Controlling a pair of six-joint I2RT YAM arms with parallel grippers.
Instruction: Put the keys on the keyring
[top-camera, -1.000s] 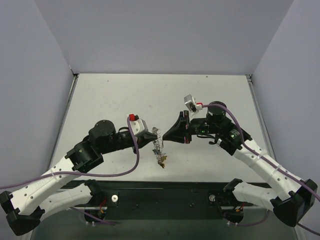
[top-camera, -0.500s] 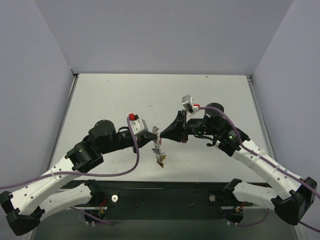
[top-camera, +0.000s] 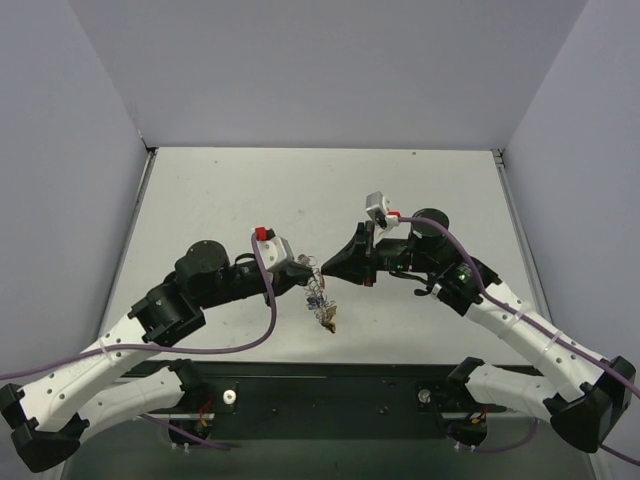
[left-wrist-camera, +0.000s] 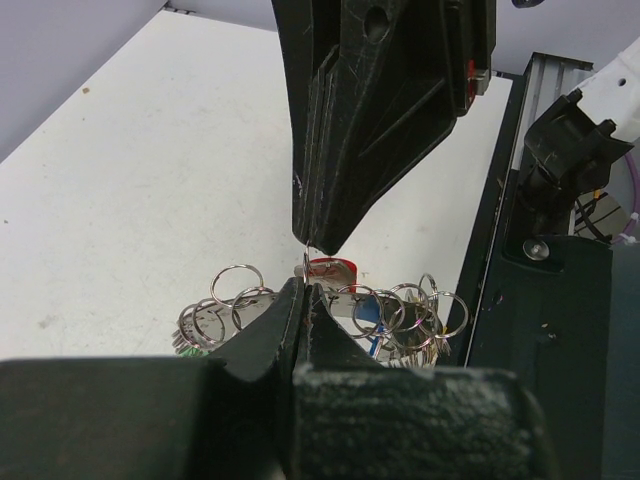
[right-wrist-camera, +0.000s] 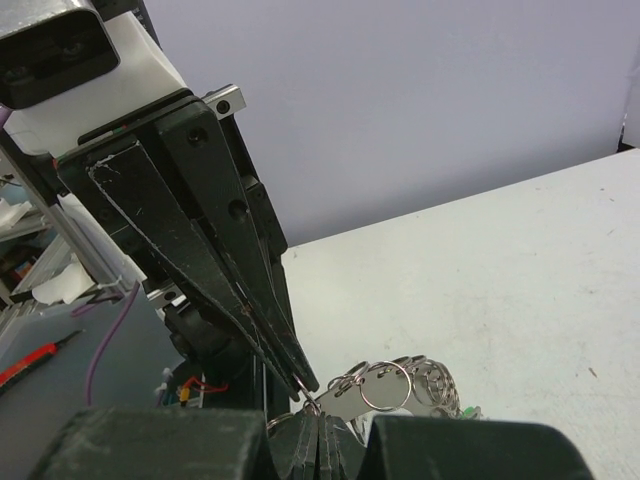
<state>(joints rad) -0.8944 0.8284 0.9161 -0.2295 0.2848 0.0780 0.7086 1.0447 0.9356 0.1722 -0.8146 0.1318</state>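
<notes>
Top view: you have the black left fingers (top-camera: 302, 272) entering from 9 o'clock and the black right fingers (top-camera: 345, 265) from 3 o'clock. Their tips meet near the middle of the pale grey table (top-camera: 220, 190). Both pairs are pressed together. The thin silvery wire keyring (top-camera: 317, 296) is pinched in the left tips and trails toward 6 o'clock, ending in its gold-yellow tag (top-camera: 329, 321).

Left wrist view: your left fingers (left-wrist-camera: 275, 335) are clamped on a strand of the keyring (left-wrist-camera: 305, 264). The right fingers (left-wrist-camera: 370, 120) come down from 12 o'clock and are together, with their tip on that strand. You cannot tell whether they grip it. Behind lie small silvery rings (left-wrist-camera: 237, 283) and small metal keys, one red-headed (left-wrist-camera: 332, 267).

Right wrist view: your right fingers (right-wrist-camera: 320, 432) sit closed at 6 o'clock. The left fingers (right-wrist-camera: 200, 240) slant in from 10 o'clock, tip against tip. The rings (right-wrist-camera: 388, 384) cluster at 3 o'clock from that contact.
</notes>
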